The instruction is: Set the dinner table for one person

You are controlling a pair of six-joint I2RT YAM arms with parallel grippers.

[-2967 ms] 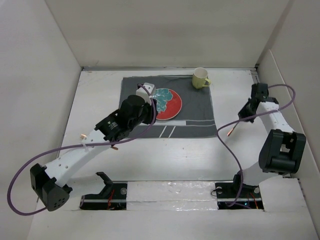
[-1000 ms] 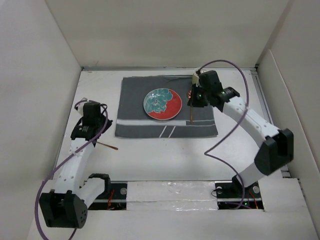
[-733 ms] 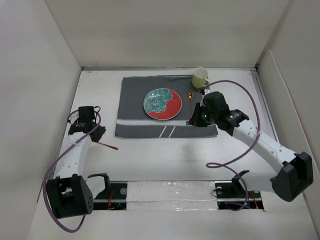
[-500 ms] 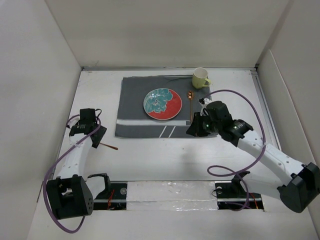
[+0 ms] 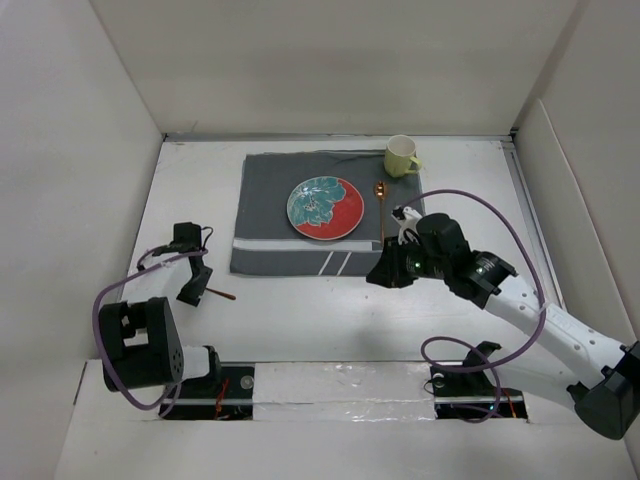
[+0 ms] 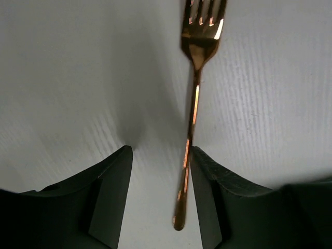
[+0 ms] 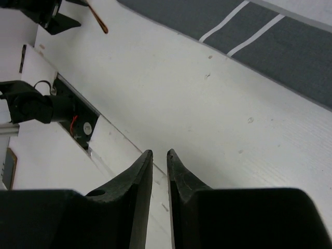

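On the white dinner table (image 5: 320, 325) lies a dark grey striped placemat (image 5: 270, 180). It carries a teal and red plate (image 5: 325, 208), a copper spoon (image 5: 381, 208) to the plate's right, and a yellow-green mug (image 5: 401, 157) at its far right corner. A copper fork (image 6: 194, 98) rests on the bare table left of the mat. My left gripper (image 6: 161, 155) stands open astride the fork's handle, which runs close along the right finger. My right gripper (image 7: 158, 153) hovers over the table near the mat's front right corner, its jaws slightly apart with nothing between them.
White walls enclose the table on three sides. Both arm bases and a taped strip (image 5: 340, 385) run along the near edge. A purple cable (image 5: 470, 200) arcs over the right arm. The right wrist view catches the fork's handle (image 7: 98, 23) at top left.
The right gripper laid the spoon beside the plate, let go and drew back toward the near side. The left arm folded back toward its base and its jaws opened around the fork's handle.
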